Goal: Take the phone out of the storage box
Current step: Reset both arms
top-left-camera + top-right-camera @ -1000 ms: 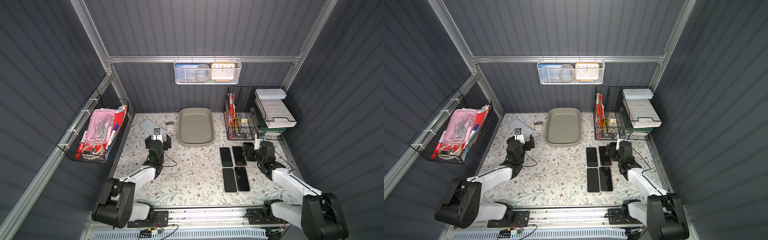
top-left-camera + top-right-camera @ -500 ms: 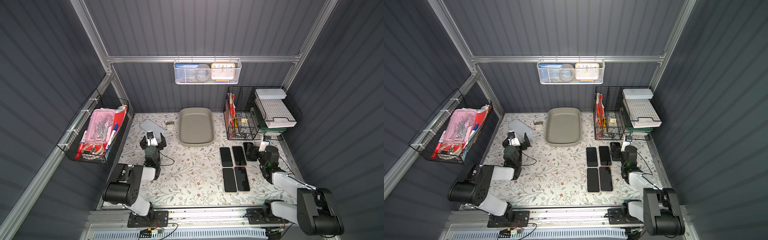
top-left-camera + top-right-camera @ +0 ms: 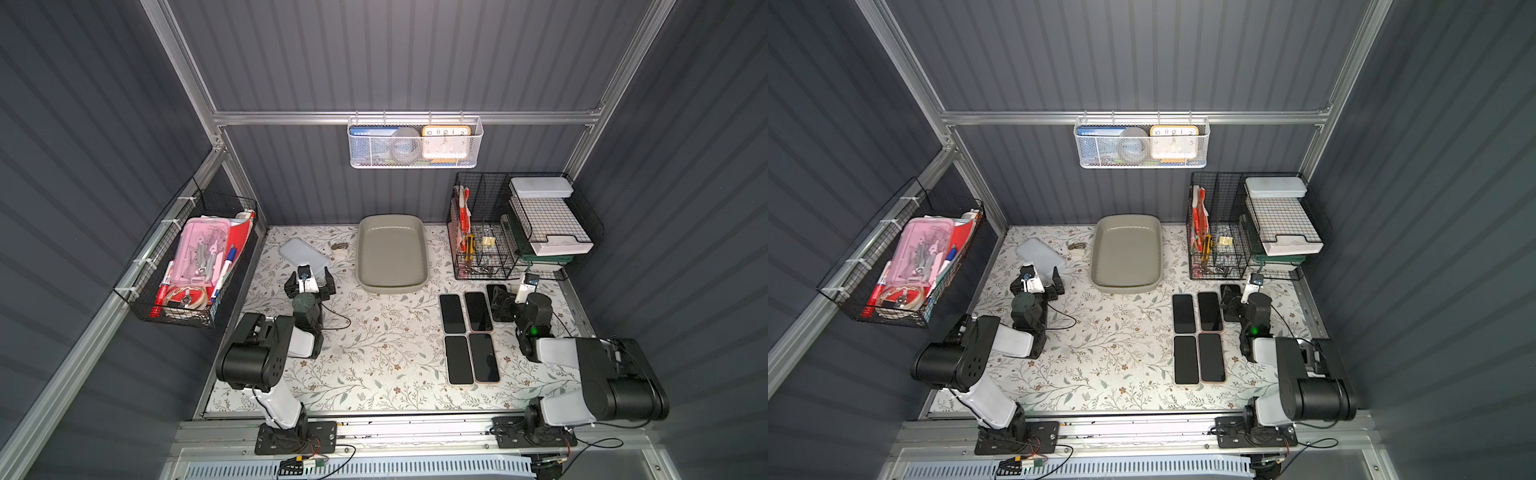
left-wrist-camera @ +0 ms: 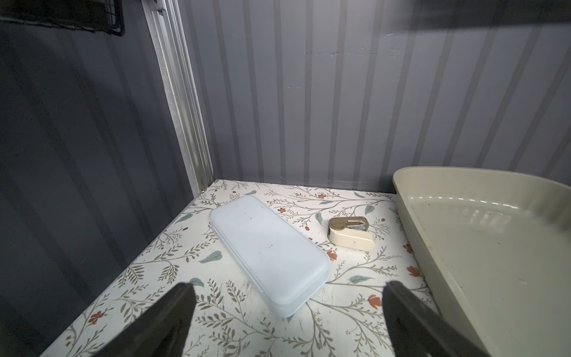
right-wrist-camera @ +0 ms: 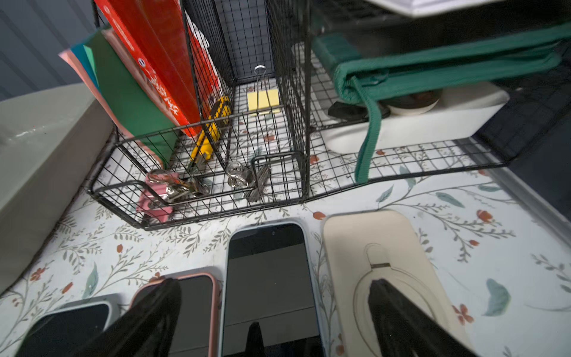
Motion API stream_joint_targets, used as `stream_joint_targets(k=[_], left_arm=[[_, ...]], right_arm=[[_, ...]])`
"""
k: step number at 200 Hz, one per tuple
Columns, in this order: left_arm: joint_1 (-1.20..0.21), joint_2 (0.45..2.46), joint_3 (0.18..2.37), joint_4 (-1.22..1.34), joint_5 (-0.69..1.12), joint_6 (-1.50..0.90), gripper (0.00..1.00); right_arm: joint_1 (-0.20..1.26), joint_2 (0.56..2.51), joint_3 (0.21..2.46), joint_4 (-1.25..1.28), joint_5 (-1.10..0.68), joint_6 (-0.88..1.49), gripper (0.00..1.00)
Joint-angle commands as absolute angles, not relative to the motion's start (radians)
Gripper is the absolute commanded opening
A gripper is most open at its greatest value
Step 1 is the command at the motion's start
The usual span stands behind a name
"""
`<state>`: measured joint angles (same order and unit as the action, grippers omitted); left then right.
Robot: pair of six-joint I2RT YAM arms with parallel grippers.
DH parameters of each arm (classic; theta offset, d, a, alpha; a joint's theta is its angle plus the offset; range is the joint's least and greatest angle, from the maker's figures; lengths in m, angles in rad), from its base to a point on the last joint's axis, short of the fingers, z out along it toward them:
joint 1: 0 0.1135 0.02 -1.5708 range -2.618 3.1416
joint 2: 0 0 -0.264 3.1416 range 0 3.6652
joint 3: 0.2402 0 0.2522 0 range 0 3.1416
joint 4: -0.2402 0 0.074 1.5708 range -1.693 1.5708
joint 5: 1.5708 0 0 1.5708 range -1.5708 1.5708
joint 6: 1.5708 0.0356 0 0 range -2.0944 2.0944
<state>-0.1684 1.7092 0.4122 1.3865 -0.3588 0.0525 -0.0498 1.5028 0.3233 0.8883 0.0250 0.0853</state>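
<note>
The storage box (image 3: 419, 232) (image 3: 1156, 232) is a grey-beige tray at the back middle of the table, and nothing lies in it. Several phones (image 3: 452, 313) (image 3: 1183, 313) lie flat on the table to its right, outside it. My left gripper (image 3: 309, 280) (image 3: 1037, 279) stands open and empty left of the box, and its wrist view shows the box wall (image 4: 438, 235) beside the gripper (image 4: 289, 293). My right gripper (image 3: 504, 298) (image 5: 275, 287) is open low over the phones, its fingers astride a blue-cased phone (image 5: 268, 272), between a pink-cased one (image 5: 199, 296) and a beige one (image 5: 364, 238).
A pale blue-grey slab (image 3: 303, 257) (image 4: 265, 247) and a small beige stapler-like thing (image 4: 349, 231) lie ahead of the left gripper. A black wire organiser (image 3: 490, 232) (image 5: 216, 173) stands close behind the phones. Wire baskets hang on the left wall (image 3: 187, 266) and back wall (image 3: 415, 143).
Both arms have moved their elbows inward, away from the front rail. The grippers have stayed open and have shifted only slightly. The box and the phones have not moved.
</note>
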Motion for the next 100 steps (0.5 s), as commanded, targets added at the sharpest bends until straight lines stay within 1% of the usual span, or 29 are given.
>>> stream_joint_targets(k=[1,22,34,84,100], left_arm=[[-0.166,1.706,0.429,1.414,-0.341,0.062,0.99],[-0.166,1.705,0.432,1.407,-0.353,0.057,0.99],[-0.166,1.706,0.446,1.373,-0.425,0.027,0.99],[-0.166,1.707,0.453,1.365,-0.448,0.017,0.99],[-0.166,1.707,0.453,1.365,-0.448,0.015,0.99]], right_arm=[[-0.053,1.580,0.345,1.039,0.011,0.078,0.99],[-0.054,1.535,0.378,0.904,0.014,0.081,0.99],[-0.053,1.526,0.392,0.856,-0.001,0.073,0.99],[-0.048,1.561,0.357,0.985,-0.001,0.062,0.99],[-0.045,1.565,0.375,0.955,0.004,0.062,0.99]])
